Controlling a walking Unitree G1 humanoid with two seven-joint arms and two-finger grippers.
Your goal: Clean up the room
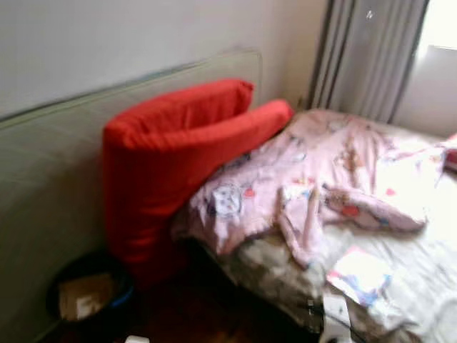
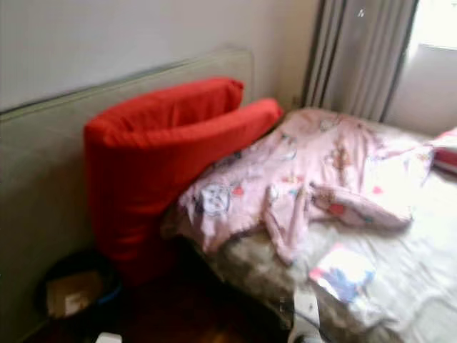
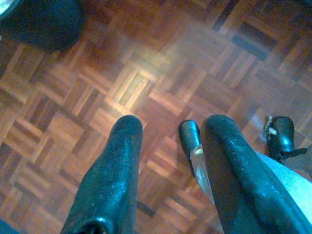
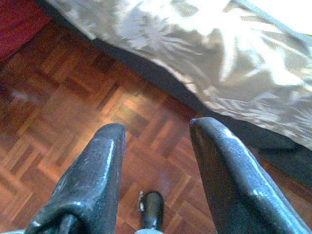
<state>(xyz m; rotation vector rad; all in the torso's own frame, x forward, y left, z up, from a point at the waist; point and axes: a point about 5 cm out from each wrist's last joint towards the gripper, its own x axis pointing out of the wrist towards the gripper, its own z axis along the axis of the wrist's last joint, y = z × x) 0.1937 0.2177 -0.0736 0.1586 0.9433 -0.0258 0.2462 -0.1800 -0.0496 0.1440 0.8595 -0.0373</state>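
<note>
You face an unmade bed [image 1: 428, 286] with a large red bolster cushion [image 1: 164, 164] propped against the padded headboard [image 1: 50, 179], one end drooping toward the floor beside the mattress. A pink patterned blanket [image 1: 314, 171] lies crumpled over the head of the bed, one corner hanging off the edge, and a small printed cloth or packet [image 1: 360, 275] sits near the mattress's near edge; the blur keeps you from telling which. A dark bin [image 1: 89, 296] with cardboard inside stands on the floor by the headboard. The left gripper [image 3: 168, 146] and right gripper [image 4: 156, 146] both hang over bare parquet [image 3: 73, 97], jaws parted and holding nothing. Judge the blanket as light, limp and prone to sliding, so pinch a bunched fold near the hanging corner instead of a flat stretch. The cushion looks bulky but soft; take it at the drooping end, where the fabric can gather between the jaws.
</note>
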